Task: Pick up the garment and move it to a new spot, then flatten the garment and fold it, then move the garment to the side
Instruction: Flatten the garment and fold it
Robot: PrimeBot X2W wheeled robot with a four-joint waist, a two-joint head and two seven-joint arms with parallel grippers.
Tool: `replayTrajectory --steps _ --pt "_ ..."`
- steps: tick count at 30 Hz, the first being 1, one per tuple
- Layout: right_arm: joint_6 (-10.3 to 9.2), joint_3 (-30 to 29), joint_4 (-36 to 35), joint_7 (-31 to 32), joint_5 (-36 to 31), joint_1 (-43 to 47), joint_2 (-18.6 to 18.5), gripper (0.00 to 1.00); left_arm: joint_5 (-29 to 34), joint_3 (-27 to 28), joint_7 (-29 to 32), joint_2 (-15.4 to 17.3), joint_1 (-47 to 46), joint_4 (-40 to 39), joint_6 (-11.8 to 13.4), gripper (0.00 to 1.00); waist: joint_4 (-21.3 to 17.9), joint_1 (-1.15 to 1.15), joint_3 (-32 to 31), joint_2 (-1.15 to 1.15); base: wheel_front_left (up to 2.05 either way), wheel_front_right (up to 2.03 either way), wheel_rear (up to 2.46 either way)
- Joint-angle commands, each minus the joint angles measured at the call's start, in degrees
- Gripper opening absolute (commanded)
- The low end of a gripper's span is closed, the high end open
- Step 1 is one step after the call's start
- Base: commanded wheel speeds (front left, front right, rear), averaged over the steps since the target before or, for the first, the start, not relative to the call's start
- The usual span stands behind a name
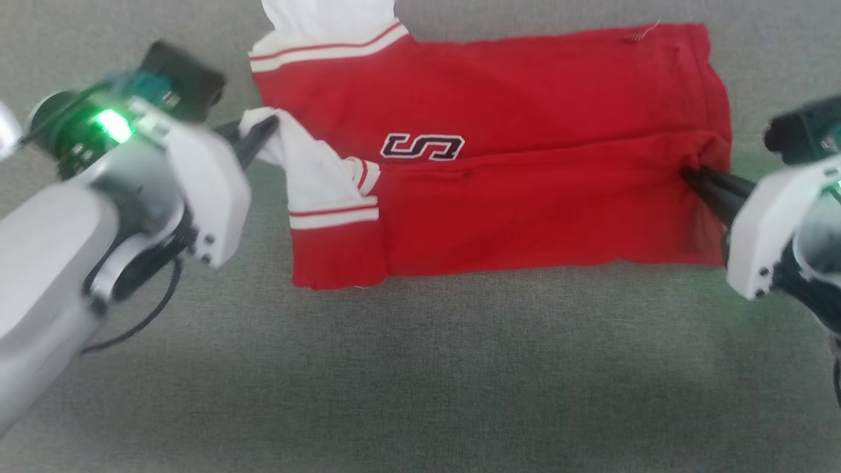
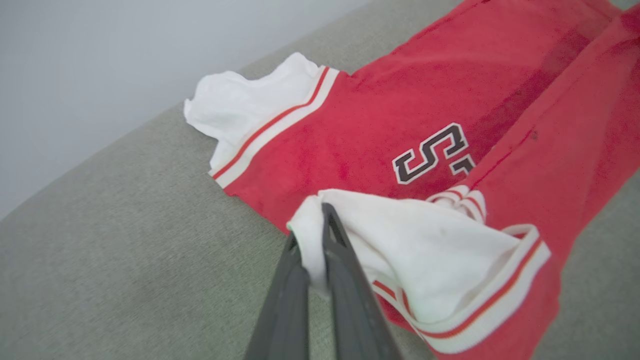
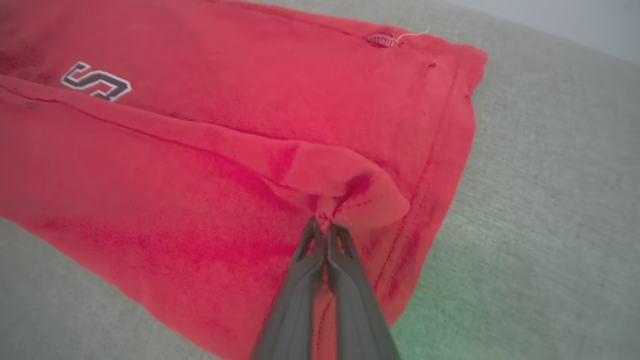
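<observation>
The garment [image 1: 499,164], a red jersey with white sleeves and striped trim, lies lengthwise across the grey surface, its near long edge folded over toward the middle. A black letter S outlined in white [image 1: 422,146] shows on it. My left gripper [image 1: 263,131] is shut on the white sleeve [image 2: 425,250] at the garment's left end, the cloth pinched between its fingers [image 2: 345,280]. My right gripper [image 1: 693,176] is shut on a bunched fold of the red hem [image 3: 350,190] at the right end. The other white sleeve [image 1: 328,26] lies at the far left corner.
The grey fabric surface [image 1: 420,381] spreads wide in front of the garment and on both sides. A pale wall [image 2: 100,60] stands beyond the surface's far edge. A black cable [image 1: 144,322] hangs under my left forearm.
</observation>
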Motion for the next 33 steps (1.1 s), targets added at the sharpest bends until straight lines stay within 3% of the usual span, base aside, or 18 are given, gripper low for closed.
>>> replayTrajectory --steps 1,7,13,15,16,18,19,20,21,26,33 --pt "-0.1 1.5 3.4 -0.7 -0.6 -3.1 0.3 0.0 0.1 -0.8 0.5 -2.9 -2.6 5.3 -2.3 0.0 -0.2 0.0 1.7 0.0 0.0 0.0 0.0" --pt "-0.1 7.1 13.2 -2.8 0.3 -10.9 1.5 0.0 -2.3 -2.3 1.8 -10.7 -7.0 21.5 -7.7 0.0 -0.6 0.0 3.8 0.0 0.0 0.0 0.0" --pt "-0.11 12.3 20.8 -3.4 2.0 -14.6 2.6 0.0 -6.8 -2.7 5.6 -16.1 -8.1 34.3 -9.9 0.0 -0.9 0.0 4.3 0.0 0.0 0.0 0.0" --pt "-0.13 13.5 22.7 -3.2 2.6 -15.4 2.8 0.0 -8.1 -3.0 7.3 -16.9 -8.3 37.0 -10.4 0.34 -0.9 0.0 4.2 0.0 0.0 0.0 0.0" --pt "-0.13 13.5 22.7 -3.2 2.6 -15.4 2.8 0.0 -8.1 -3.0 7.3 -16.9 -8.3 37.0 -10.4 0.34 -0.9 0.0 4.2 0.0 0.0 0.0 0.0" --pt "-0.13 14.2 24.2 -3.2 3.1 -16.2 2.9 0.25 -8.9 -2.9 8.5 -17.6 -8.7 39.0 -10.7 0.56 -0.9 0.0 4.0 0.0 0.0 0.0 0.0" --pt "-0.13 14.7 24.5 -3.2 3.3 -16.5 2.9 0.4 -9.1 -2.9 8.8 -17.6 -9.2 39.5 -10.8 0.86 -0.9 0.0 3.8 0.0 0.0 0.0 0.0" --pt "-0.13 14.7 24.9 -3.5 3.7 -16.8 2.8 0.75 -9.5 -2.7 9.2 -17.7 -9.8 40.0 -10.8 1.0 -0.9 0.0 3.6 0.0 0.0 0.0 0.0" --pt "-0.13 14.7 25.1 -4.0 3.8 -17.0 2.7 1.0 -10.0 -2.3 9.3 -17.8 -10.3 40.3 -10.8 1.0 -0.9 0.0 3.3 0.0 0.0 0.0 0.0" --pt "-0.11 13.2 24.0 -6.8 4.2 -17.1 2.2 1.0 -10.5 -1.5 10.3 -17.6 -11.5 38.9 -9.0 1.0 -0.6 0.0 1.4 0.0 0.0 0.0 0.0" --pt "-0.1 7.2 21.3 -13.0 2.1 -14.0 2.7 1.0 -11.3 -1.2 13.7 -14.8 -9.3 31.5 -3.4 1.0 -0.1 0.0 -0.9 0.0 0.0 0.0 0.0"
